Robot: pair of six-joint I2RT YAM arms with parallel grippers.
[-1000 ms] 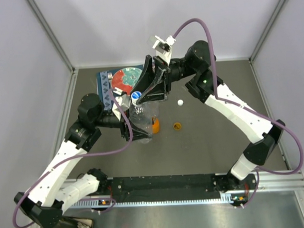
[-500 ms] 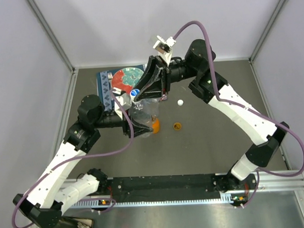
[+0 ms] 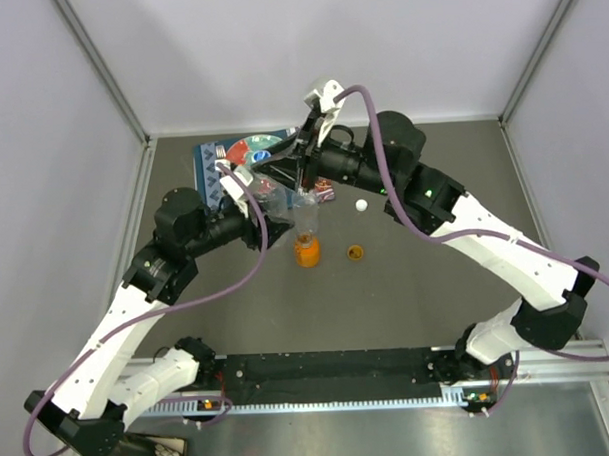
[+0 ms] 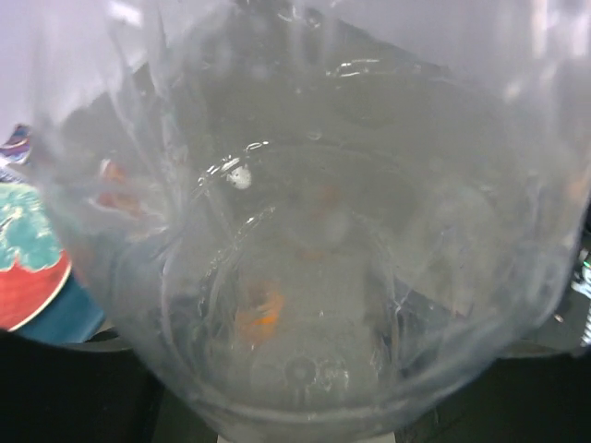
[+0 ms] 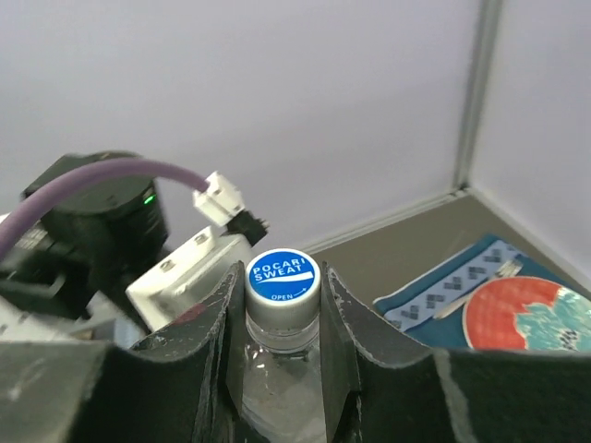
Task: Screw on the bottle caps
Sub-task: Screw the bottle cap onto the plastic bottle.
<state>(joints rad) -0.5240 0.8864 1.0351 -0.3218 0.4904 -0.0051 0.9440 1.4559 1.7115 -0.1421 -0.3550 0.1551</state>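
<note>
Above the table (image 3: 407, 304), toward its far edge, a clear bottle (image 4: 305, 277) is clasped round the body by the left gripper (image 3: 272, 221). Thin-walled and light, it is judged to buckle if squeezed hard. Its blue cap (image 5: 283, 272) is pinched at the rim by the right gripper (image 5: 283, 282); stiff and small, it is best turned there. A white cap (image 3: 362, 205) is seen loose nearby.

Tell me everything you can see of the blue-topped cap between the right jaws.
The cap is small, round plastic: blue top printed POCARI SWEAT in white, pale side. It sits atop the neck of the clear bottle, with the jaws of the right gripper touching it on both sides. Tightness cannot be told.
</note>
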